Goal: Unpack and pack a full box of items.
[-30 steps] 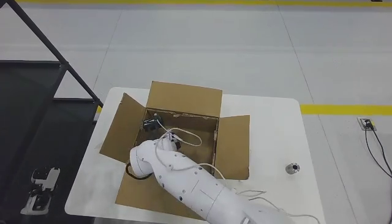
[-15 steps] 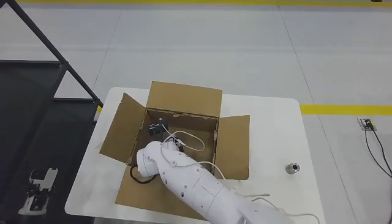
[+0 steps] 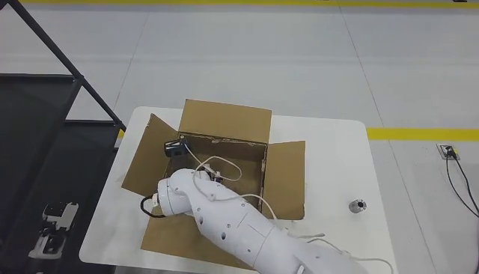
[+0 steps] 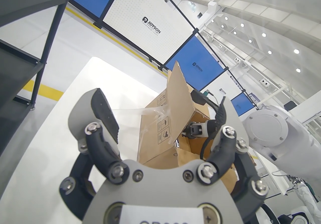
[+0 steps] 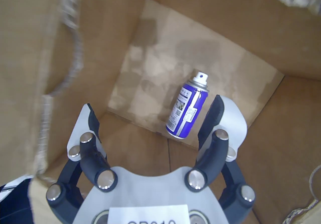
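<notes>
An open cardboard box [image 3: 224, 120] stands on the white table [image 3: 329, 162] with its flaps spread out. My right arm [image 3: 224, 214] leans over the near flap into the box, its wrist by the left wall. In the right wrist view my right gripper [image 5: 153, 103] hangs open above the box floor [image 5: 163, 41]. A blue spray can [image 5: 188, 107] with a white nozzle lies on that floor, below and between the fingers, untouched. My left gripper [image 4: 161, 103] is open and empty, off the table's left edge outside the box [image 4: 160, 129], tilted upward.
A small metal cylinder [image 3: 357, 206] stands on the table's right part. A black rack frame [image 3: 45, 42] rises left of the table. Loose clear tape [image 4: 153, 110] hangs from the box's left flap. Bare tabletop lies right of the box.
My right arm's wrist swung slightly right inside the box, then back left toward the left wall. Its elbow shifted left too.
</notes>
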Controlling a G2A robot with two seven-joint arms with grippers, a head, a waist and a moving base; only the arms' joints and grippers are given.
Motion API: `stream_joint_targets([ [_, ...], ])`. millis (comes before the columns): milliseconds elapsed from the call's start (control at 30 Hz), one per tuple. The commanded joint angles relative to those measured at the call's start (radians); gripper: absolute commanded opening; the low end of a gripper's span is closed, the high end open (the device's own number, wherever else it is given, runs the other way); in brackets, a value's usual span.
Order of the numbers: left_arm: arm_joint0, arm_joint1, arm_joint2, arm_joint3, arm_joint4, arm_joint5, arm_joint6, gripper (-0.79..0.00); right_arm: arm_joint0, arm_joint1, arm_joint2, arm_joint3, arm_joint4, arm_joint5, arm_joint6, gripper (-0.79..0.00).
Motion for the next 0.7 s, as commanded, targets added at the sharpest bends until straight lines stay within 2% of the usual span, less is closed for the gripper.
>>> stream_joint_targets([
  [0,-0.004,0.0,0.004,-0.005,0.007,0.004,-0.003,0.0,-0.032,0.013,0.004,-0.09,-0.041,0.04,-0.041,0.0],
  [67,-0.008,-0.001,0.009,-0.01,0.012,0.009,-0.008,0.0,-0.084,0.038,0.011,-0.212,-0.103,0.09,-0.068,0.0],
  [167,-0.015,-0.001,0.018,-0.018,0.023,0.014,-0.014,0.0,-0.193,0.1,0.028,-0.443,-0.242,0.151,-0.067,0.0],
  [333,-0.022,-0.003,0.035,-0.034,0.041,0.022,-0.02,0.0,-0.435,0.229,0.102,-0.861,-0.564,0.144,-0.008,0.0],
  [467,-0.025,-0.004,0.048,-0.044,0.057,0.029,-0.023,0.0,-0.657,0.311,0.226,-1.191,-0.762,0.034,0.014,0.0],
  [667,-0.037,-0.005,0.075,-0.061,0.087,0.043,-0.042,0.0,-1.012,0.39,0.484,-1.633,-0.854,-0.178,-0.004,0.0],
])
